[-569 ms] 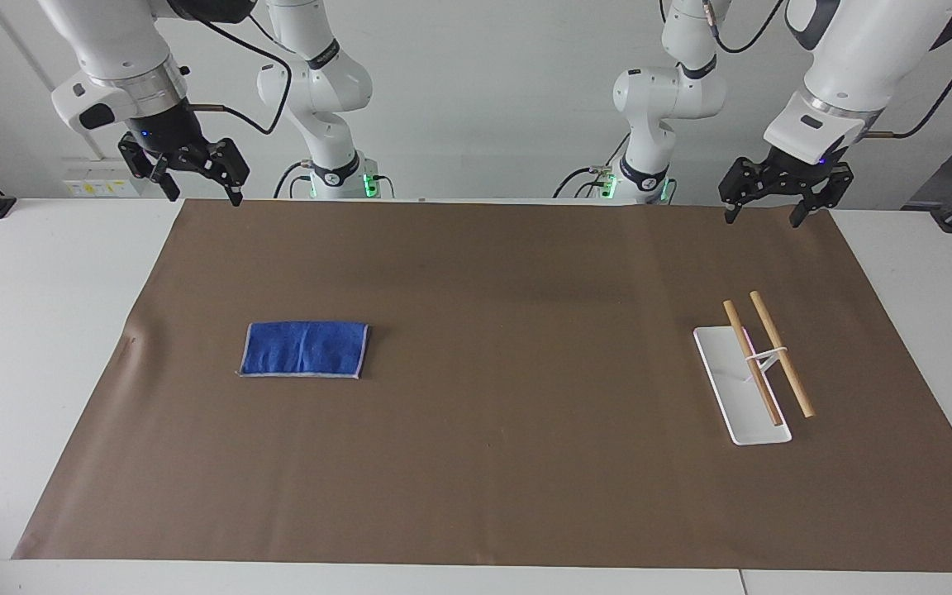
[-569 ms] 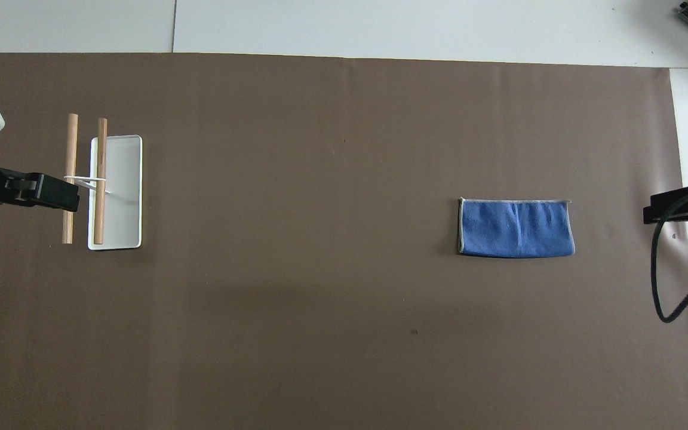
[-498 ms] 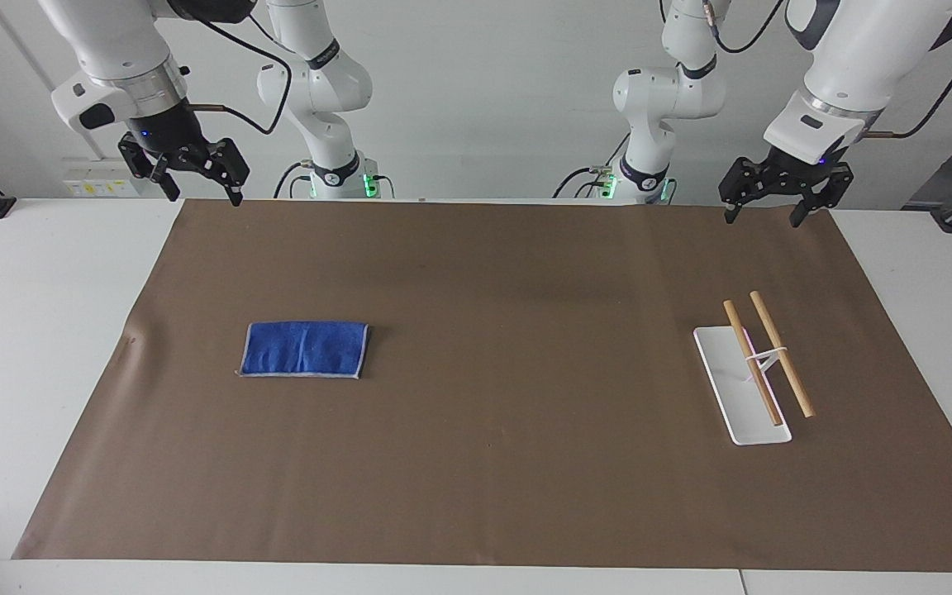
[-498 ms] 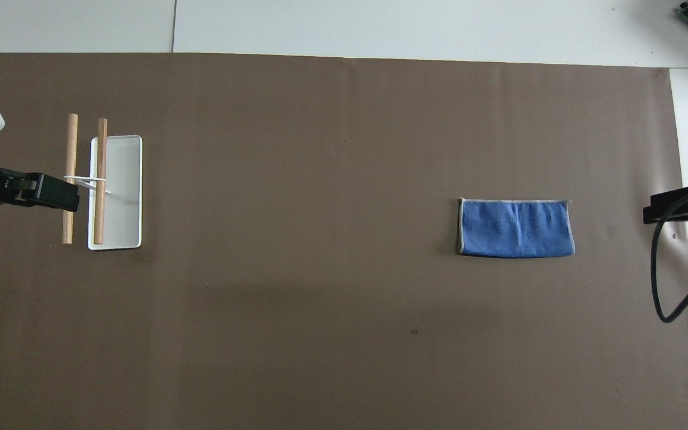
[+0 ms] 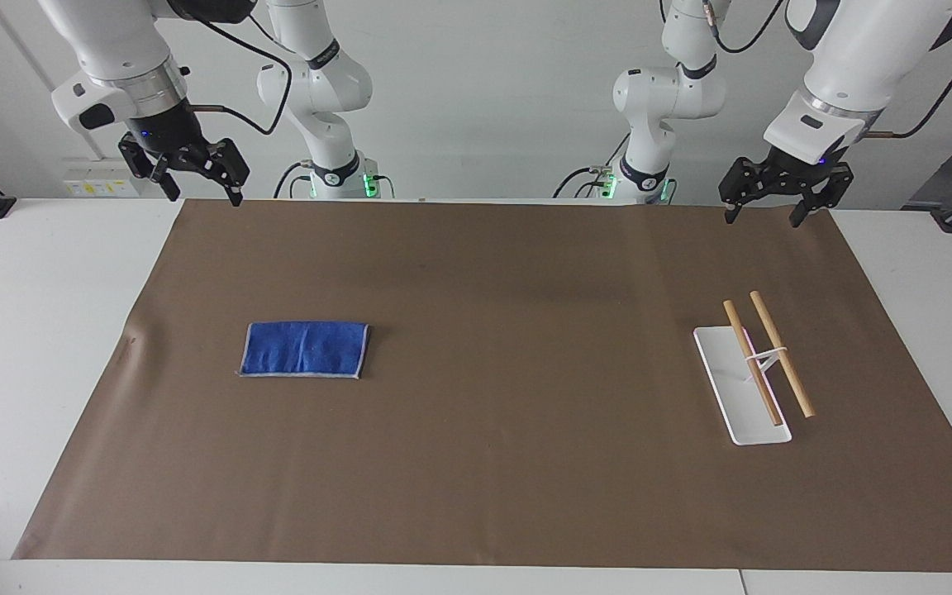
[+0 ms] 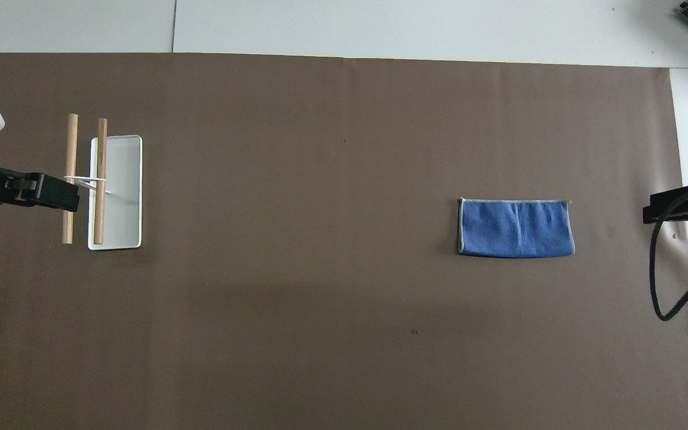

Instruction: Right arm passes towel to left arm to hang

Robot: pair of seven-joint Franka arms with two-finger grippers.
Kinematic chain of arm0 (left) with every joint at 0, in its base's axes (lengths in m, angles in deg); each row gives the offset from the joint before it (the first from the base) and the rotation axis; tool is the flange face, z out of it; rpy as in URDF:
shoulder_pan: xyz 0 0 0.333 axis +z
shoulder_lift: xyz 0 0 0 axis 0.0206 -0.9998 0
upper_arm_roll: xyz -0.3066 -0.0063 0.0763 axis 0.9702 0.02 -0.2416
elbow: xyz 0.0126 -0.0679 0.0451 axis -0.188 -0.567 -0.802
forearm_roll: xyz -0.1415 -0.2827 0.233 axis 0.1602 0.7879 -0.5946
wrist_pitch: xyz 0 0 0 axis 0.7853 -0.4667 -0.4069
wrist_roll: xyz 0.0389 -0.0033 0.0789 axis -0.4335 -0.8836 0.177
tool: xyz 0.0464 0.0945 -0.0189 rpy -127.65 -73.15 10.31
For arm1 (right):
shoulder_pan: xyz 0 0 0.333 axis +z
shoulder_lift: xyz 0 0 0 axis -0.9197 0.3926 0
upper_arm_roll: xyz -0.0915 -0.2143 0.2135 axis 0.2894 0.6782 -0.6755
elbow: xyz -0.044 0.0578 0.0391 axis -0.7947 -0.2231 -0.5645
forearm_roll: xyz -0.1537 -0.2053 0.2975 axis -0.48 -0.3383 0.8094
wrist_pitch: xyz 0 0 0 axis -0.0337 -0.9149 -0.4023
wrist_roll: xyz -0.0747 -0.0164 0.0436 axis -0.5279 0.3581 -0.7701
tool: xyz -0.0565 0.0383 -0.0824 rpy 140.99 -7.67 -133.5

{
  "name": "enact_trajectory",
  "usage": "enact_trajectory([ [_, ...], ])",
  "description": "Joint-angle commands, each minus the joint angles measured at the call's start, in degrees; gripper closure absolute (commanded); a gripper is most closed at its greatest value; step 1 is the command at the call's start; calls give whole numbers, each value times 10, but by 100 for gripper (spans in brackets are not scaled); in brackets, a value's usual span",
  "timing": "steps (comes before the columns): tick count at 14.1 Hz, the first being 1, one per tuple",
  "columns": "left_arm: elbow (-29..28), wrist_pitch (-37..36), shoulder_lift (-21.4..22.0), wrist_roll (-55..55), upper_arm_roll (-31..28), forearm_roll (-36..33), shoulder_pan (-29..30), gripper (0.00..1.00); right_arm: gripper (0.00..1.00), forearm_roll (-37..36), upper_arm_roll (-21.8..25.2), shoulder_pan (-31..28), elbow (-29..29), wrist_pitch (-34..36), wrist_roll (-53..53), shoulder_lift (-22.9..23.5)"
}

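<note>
The blue towel [image 5: 304, 349] lies folded flat on the brown sheet toward the right arm's end of the table; it also shows in the overhead view [image 6: 516, 227]. My right gripper [image 5: 202, 196] hangs open and empty, high over the sheet's edge at its own end. My left gripper [image 5: 763, 216] hangs open and empty, high over the sheet's edge at its own end. In the overhead view only part of the left gripper [image 6: 51, 192] and of the right gripper [image 6: 672, 206] shows.
A white rack base [image 5: 739, 395] with two wooden rods [image 5: 782, 354] on a thin stand sits toward the left arm's end of the table, also in the overhead view [image 6: 122, 191]. The brown sheet [image 5: 492, 463] covers most of the white table.
</note>
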Motion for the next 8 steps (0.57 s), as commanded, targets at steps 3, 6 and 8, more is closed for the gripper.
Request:
enact_trajectory([
  [3,-15,-3,16,5,4,2,6,0,0,8,-4,-3,34,-14,15,-22],
  [6,-15,-3,16,5,4,2,6,0,0,7,-4,-3,35,-15,14,-22],
  [8,-15,-3,16,5,4,2,6,0,0,8,-4,-3,38,-23,11,-22],
])
